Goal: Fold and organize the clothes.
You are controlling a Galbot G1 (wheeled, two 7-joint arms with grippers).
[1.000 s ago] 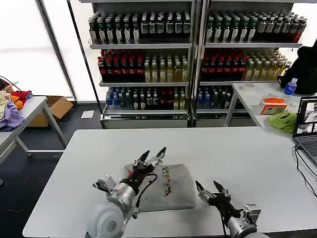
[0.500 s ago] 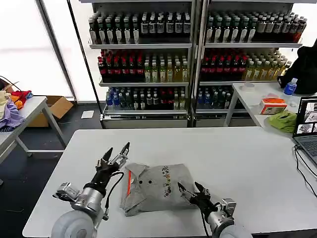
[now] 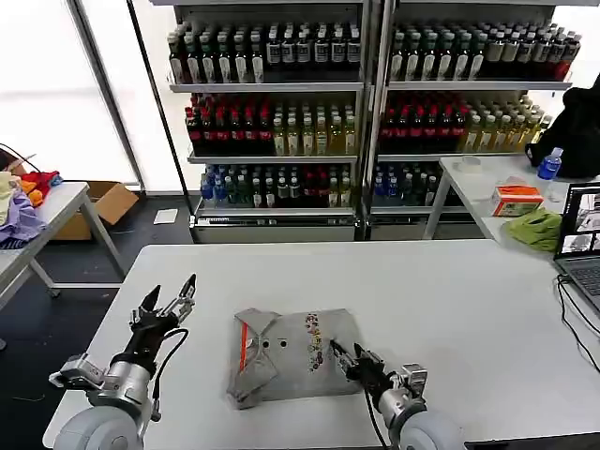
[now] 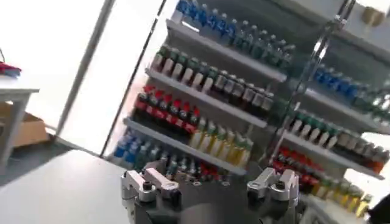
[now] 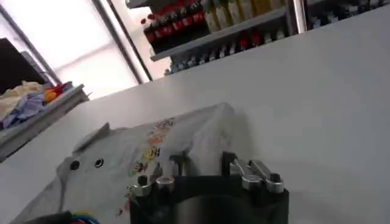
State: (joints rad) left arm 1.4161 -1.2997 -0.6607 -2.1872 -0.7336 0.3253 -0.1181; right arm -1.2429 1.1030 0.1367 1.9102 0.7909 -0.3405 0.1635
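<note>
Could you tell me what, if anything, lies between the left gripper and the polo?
Nothing visible does. The left gripper hangs open above bare table, off to the left of the grey polo; the right gripper is at the polo's right edge.

One polo (image 3: 292, 361) lies on one desk (image 3: 450, 300) between two hands, the left hand (image 3: 167, 298) and the right hand (image 3: 347, 356), with two dark buttons (image 3: 274, 344) on the polo, two bottle shelves (image 3: 272, 112) behind, and two side tables (image 3: 487, 183).
</note>
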